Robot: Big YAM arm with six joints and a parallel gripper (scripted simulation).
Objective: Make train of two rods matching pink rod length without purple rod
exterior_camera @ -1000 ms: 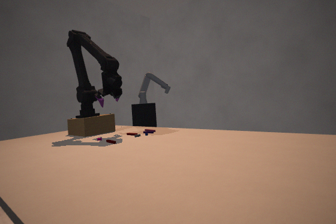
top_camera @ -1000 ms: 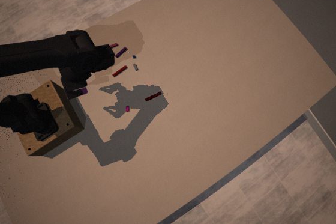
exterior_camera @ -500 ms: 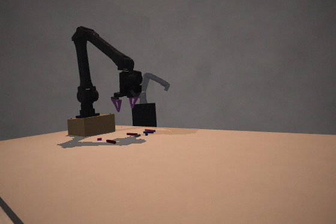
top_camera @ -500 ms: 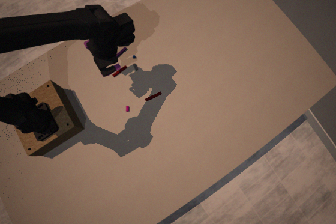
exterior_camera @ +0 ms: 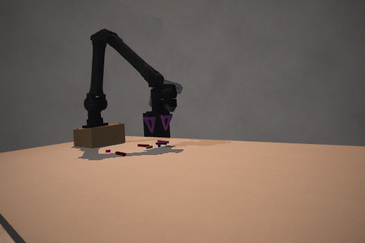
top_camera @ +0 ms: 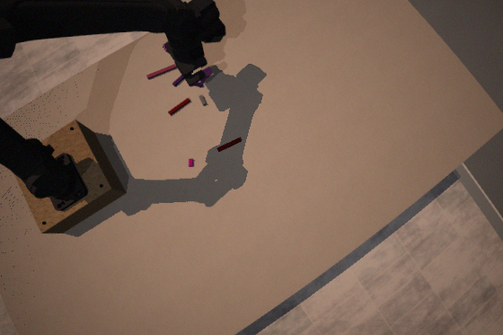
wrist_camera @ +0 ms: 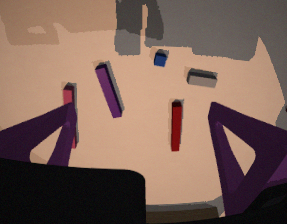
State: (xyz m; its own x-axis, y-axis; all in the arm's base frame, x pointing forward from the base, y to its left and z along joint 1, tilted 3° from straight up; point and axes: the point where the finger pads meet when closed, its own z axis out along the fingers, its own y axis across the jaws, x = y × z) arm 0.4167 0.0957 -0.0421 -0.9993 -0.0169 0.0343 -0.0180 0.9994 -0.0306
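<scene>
My gripper (top_camera: 198, 75) is open and empty, hovering above a cluster of rods at the back left of the table. In the wrist view, between the purple fingers, lie a purple rod (wrist_camera: 109, 88) and a red rod (wrist_camera: 176, 125). The pink rod is partly behind the left finger. A small blue rod (wrist_camera: 160, 58) and a grey rod (wrist_camera: 202, 78) lie just beyond. In the overhead view I see the pink rod (top_camera: 161, 71), the purple rod (top_camera: 180, 80), the red rod (top_camera: 179, 106) and the grey rod (top_camera: 203, 101). A second red rod (top_camera: 229, 144) and a magenta rod (top_camera: 191, 163) lie apart, nearer the front.
The arm's wooden base block (top_camera: 72, 178) stands at the table's left, also shown in the side view (exterior_camera: 98, 135). The arm reaches over the rods and casts a shadow mostly to the right of them. The table's edges are far from the rods.
</scene>
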